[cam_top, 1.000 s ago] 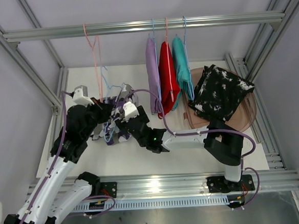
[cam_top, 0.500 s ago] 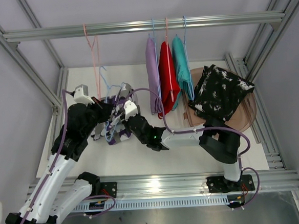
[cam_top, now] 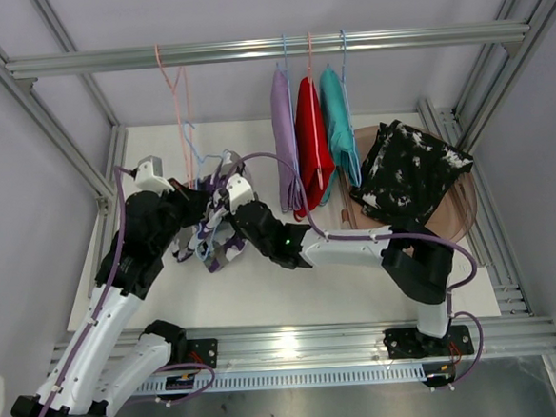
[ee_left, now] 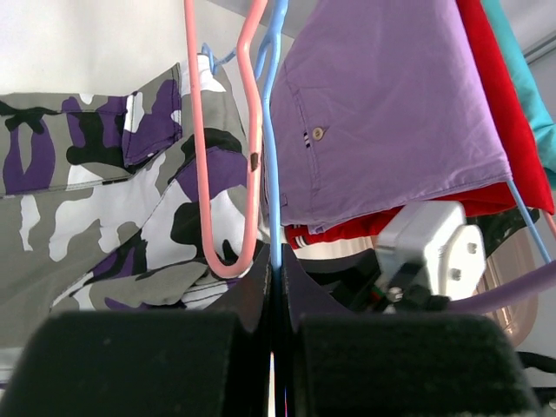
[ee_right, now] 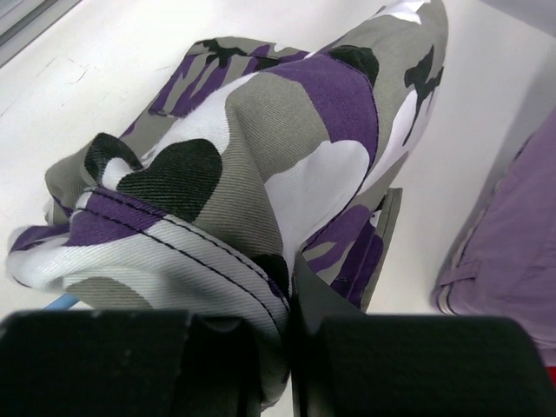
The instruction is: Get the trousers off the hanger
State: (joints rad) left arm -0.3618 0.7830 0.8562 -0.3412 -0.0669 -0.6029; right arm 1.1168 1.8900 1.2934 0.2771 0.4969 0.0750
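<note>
While my left pincer (ee_left: 274,261) is clamped tight on the wire of the blue hanger (ee_left: 271,130), my right pincer (ee_right: 291,282) has its fingers almost together on a fold of the purple-and-white trousers (ee_right: 261,148), with cloth pinched between the pads. The trousers hang bunched above the table (cam_top: 227,293) between my two arms, below and left of the rail (cam_top: 267,49). They look partly draped on that hanger, though I cannot tell how much of the wire is inside the cloth.

To do this step well, I judge that the left should hold the hanger steady. The right should draw the cloth off along the line of the wire, not straight up, so the fabric slides free instead of dragging the hanger with it. The pink hanger (ee_left: 201,156) sits just beside the blue wire and could snag, so I would pull away from it. My bite looks small and close to an edge, so a slow, even pull guards against slipping. The lilac trousers (cam_top: 284,141) hang near on my right, and I should steer clear of them.
</note>
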